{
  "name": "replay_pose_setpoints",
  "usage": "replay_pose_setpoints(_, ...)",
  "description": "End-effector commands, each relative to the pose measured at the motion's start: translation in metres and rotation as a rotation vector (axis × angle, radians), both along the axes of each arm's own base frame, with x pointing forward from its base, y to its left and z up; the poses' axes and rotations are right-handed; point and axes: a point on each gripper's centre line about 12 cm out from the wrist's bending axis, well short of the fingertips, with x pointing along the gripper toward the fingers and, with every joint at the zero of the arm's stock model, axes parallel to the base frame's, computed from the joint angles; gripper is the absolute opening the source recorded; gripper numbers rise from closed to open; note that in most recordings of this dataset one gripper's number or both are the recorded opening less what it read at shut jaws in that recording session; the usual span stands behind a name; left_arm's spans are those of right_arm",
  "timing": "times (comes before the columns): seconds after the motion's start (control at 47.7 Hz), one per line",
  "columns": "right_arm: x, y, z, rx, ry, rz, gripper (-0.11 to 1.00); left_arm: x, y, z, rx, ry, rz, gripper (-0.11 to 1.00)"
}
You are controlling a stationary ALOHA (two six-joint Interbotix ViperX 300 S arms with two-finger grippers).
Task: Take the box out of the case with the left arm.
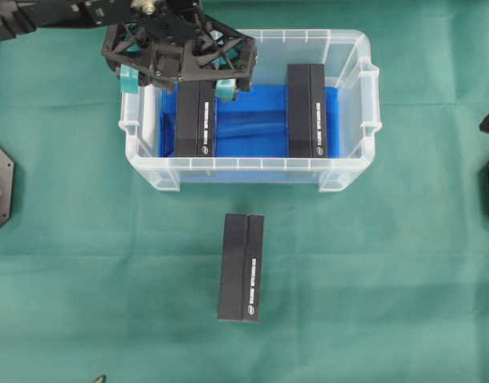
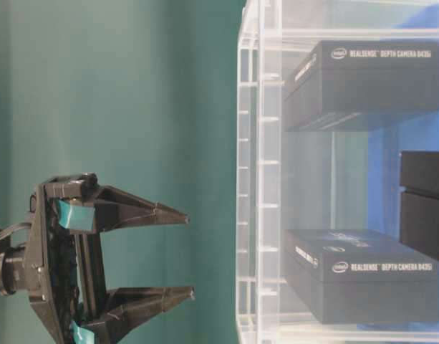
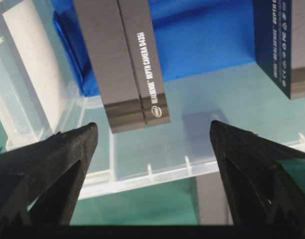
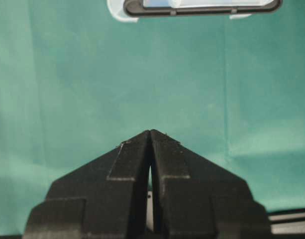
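We see the case (image 1: 352, 171), a clear plastic bin with a blue cloth (image 1: 252, 128) on its bottom, sitting on the far half of the green-covered worktop (image 1: 388, 279). Two black RealSense depth camera boxes lie inside it: the left box (image 1: 195, 124) along the left side and the right box (image 1: 306, 112) toward the right, well apart from each other, both lengthwise from far to near. A third box (image 1: 242, 266) of the same kind lies on the worktop outside the case, just near of its front wall.

The left end effector (image 1: 178, 81) hangs over the far left corner of the case, above the far end of the left box, its fingers spread wide and holding nothing. In the left wrist view the two dark fingertips (image 3: 75, 144) frame the end of that box without touching it.

The right end effector (image 4: 150, 133) is away from the case, over bare green cloth, its two pointed fingers pressed together with nothing between them.
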Motion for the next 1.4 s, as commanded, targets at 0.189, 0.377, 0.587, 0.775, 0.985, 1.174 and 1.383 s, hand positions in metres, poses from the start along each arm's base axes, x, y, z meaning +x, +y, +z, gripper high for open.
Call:
replay_pose_setpoints(0.189, 0.0014, -0.0005, 0.0094, -0.002, -0.028, -0.002, 0.00, -0.0077, -0.0036, 0.0115, 0.002, -0.010, -0.004, 0.91)
replay_pose_setpoints(0.377, 0.0014, -0.0005, 0.0094, -0.002, -0.028, -0.002, 0.00, -0.0105, -0.0042, 0.0097, 0.001, -0.005, -0.003, 0.91)
replay_pose_setpoints(0.587, 0.0014, -0.0005, 0.0094, -0.002, -0.028, -0.002, 0.00, -0.0103, -0.0038, 0.0093, 0.004, -0.005, -0.004, 0.91)
replay_pose_setpoints(0.775, 0.0021, -0.0005, 0.0093, -0.002, -0.029, -0.001, 0.00, -0.0111, -0.0025, 0.0090, 0.006, -0.005, -0.002, 0.91)
replay_pose_setpoints(0.985, 0.0021, -0.0005, 0.0093, -0.002, -0.029, -0.001, 0.00, -0.0112, -0.0026, 0.0080, 0.006, -0.003, -0.002, 0.91)
replay_pose_setpoints(1.174, 0.0021, -0.0002, 0.0093, -0.002, -0.029, 0.000, 0.00, -0.0109, -0.0025, 0.0074, 0.005, -0.002, -0.001, 0.91)
replay_pose_setpoints(1.383, 0.0021, -0.0002, 0.0093, -0.002, -0.029, 0.000, 0.00, -0.0118, -0.0027, 0.0065, 0.004, 0.002, -0.001, 0.91)
